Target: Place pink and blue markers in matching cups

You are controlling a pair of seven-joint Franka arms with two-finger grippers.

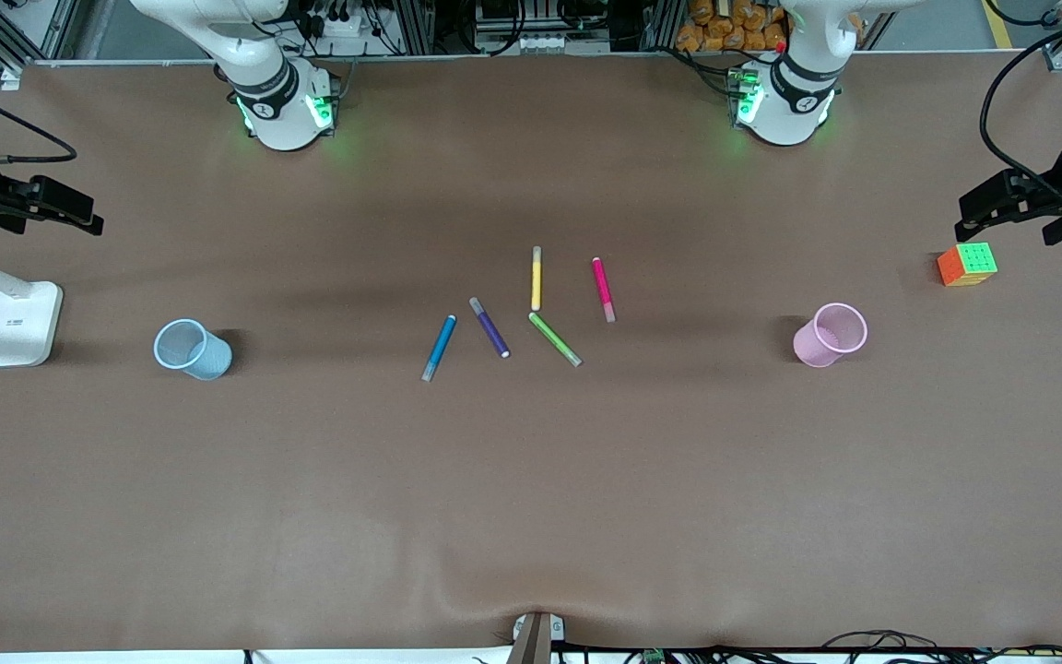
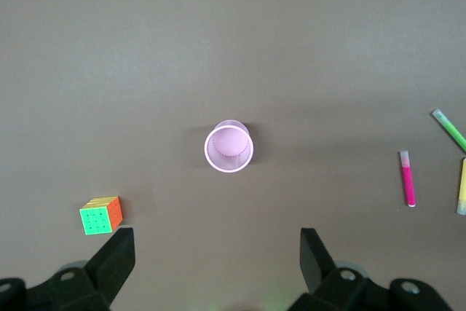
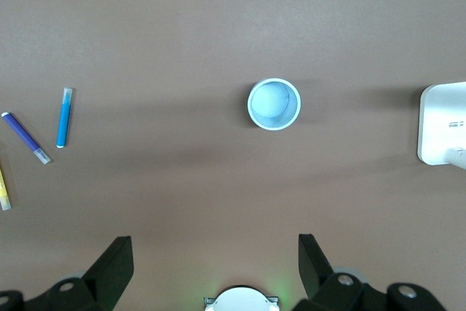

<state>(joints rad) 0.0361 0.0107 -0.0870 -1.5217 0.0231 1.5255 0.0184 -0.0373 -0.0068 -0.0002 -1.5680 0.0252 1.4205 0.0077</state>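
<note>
A: Your blue cup (image 1: 192,349) stands mid-left of the front view, the blue marker (image 1: 439,348) and pink marker (image 1: 603,289) centre, the pink cup (image 1: 830,335) mid-right.

B: Grippers?

A: Right gripper (image 3: 215,253) and left gripper (image 2: 217,249) both gape, holding nothing, high over their cups.

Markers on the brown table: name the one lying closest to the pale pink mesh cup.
The magenta-pink marker, the one of the five lying farthest toward the left arm's end, where the pale pink mesh cup stands.
</note>
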